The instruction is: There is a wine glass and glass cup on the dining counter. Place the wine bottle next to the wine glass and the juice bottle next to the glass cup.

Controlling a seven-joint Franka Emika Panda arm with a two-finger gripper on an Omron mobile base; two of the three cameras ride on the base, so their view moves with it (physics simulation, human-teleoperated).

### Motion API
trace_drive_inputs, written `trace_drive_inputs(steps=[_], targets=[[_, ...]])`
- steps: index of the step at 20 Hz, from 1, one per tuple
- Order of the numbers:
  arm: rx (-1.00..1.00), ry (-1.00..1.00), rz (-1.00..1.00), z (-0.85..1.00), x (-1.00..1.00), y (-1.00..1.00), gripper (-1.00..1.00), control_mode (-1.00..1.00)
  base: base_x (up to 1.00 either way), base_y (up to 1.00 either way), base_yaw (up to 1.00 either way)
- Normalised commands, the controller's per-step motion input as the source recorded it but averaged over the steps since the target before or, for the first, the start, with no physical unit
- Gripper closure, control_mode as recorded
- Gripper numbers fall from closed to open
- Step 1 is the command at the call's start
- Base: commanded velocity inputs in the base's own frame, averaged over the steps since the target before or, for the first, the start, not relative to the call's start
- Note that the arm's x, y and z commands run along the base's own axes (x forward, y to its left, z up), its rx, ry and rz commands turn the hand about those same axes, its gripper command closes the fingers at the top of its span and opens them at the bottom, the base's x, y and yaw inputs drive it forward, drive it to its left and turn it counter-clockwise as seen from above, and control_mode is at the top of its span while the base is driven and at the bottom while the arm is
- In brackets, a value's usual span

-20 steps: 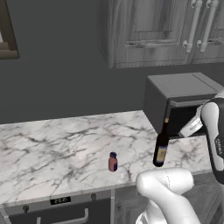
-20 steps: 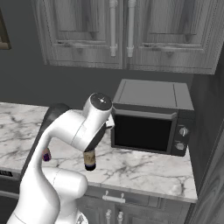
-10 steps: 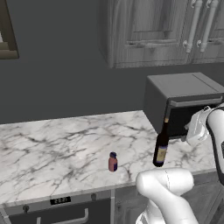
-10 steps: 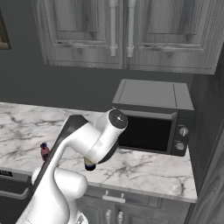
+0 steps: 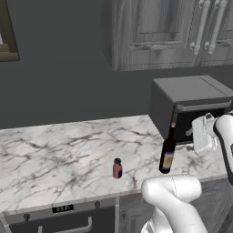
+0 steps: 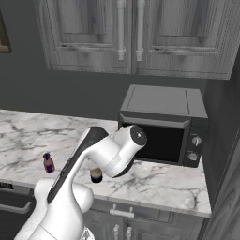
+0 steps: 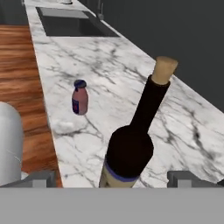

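I judge the step in hand to be the grasp on the wine bottle, so I work from the big things down. The marble surface [image 5: 68, 150] runs across the middle of the left base view, with the microwave [image 5: 191, 107] at its right end. The wine bottle [image 5: 167, 152] stands upright just in front of the microwave, right of centre in that frame; the juice bottle [image 5: 117, 168] stands well apart from it, lower and to its left, near the front edge. In the hand view the wine bottle fills the lower centre, its cork leaning toward the upper right of the frame. The pincer [image 7: 116, 179] is spread wide and empty, one finger tip at the lower left, the other at the lower right, the bottle's shoulder between them, touching neither. To do this well I would advance level until the pads sit on the body below the shoulder, keep the bottle centred, then close slowly; a hold on the taper could slip or tip it.
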Motion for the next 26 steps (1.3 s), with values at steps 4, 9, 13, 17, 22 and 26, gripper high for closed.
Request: trace_drive_inputs(steps=[4, 9, 13, 17, 22, 26], targets=[[0.03, 0.00, 0.15, -0.22, 0.25, -0.09, -1.00, -1.00, 0.00, 0.00, 0.00], [0.04, 0.00, 0.13, -0.18, 0.34, -0.08, -1.00, -1.00, 0.00, 0.00, 0.00], [0.08, 0.00, 0.12, -0.11, 0.25, -0.03, -1.00, -1.00, 0.00, 0.00, 0.00], [0.19, 0.00, 0.01, -0.01, 0.03, 0.00, -1.00, -1.00, 0.00, 0.00, 0.00], [0.16, 0.00, 0.00, 0.00, 0.00, 0.01, -1.00, -1.00, 0.00, 0.00, 0.00], [0.10, 0.00, 0.00, 0.00, 0.04, 0.05, -1.00, -1.00, 0.00, 0.00, 0.00]])
